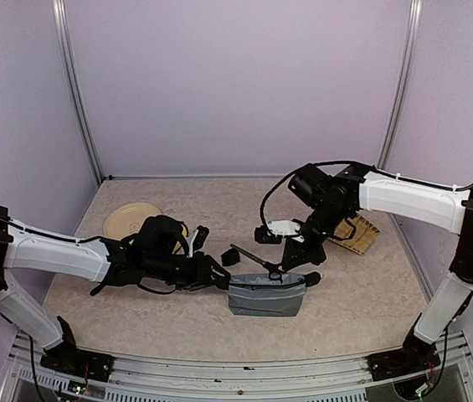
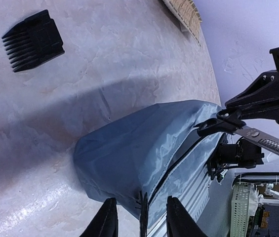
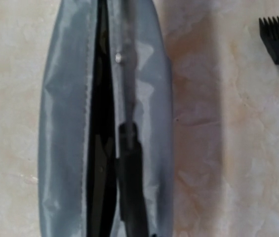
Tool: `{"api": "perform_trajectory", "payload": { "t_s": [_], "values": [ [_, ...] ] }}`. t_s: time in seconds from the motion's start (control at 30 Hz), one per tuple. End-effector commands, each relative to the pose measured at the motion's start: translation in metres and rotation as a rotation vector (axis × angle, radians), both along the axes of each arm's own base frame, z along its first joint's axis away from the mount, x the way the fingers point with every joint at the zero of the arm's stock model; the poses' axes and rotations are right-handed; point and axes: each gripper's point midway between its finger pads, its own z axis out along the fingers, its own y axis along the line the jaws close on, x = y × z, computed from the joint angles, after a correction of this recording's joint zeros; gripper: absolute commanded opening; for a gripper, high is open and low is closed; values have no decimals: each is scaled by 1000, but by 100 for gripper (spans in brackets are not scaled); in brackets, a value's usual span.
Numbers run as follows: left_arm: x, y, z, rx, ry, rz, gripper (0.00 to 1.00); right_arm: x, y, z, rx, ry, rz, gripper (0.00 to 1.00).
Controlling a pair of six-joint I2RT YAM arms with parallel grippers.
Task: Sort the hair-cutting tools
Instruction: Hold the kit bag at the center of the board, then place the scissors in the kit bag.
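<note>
R gripper (image 1: 289,258) clamps thinning scissors (image 2: 272,144) over the open grey zip pouch (image 2: 139,148) (blade toothed). L gripper (image 2: 140,201) straddles pouch end; grip or not, can't tell.

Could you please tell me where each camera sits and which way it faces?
Top external: above and behind, facing the table; left arm, right arm show.
Left wrist: low, looking along the grey pouch; its fingers show.
Right wrist: looking down into the pouch; scissors show, fingers unclear.
Both wrist views share the small black piece.
</note>
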Motion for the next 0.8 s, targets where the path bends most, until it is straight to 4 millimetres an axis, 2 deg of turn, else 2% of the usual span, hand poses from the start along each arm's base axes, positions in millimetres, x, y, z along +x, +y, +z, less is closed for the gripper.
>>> {"api": "perform_trajectory", "payload": {
  "t_s": [0.0,0.3,0.63,0.77],
  "values": [
    [-6,-9,-1,-42,11,-40,28,-4,0,-12,-34,6,-8,0],
    [-7,-13,-6,-52,22,-55,6,-14,-2,-18,-67,17,8,0],
    [-8,-14,-7,-61,27,-57,1,-26,13,-2,-4,29,37,0],
    [-9,-14,-7,-61,28,-60,0,-24,13,-10,-27,19,28,0]
  ]
}}
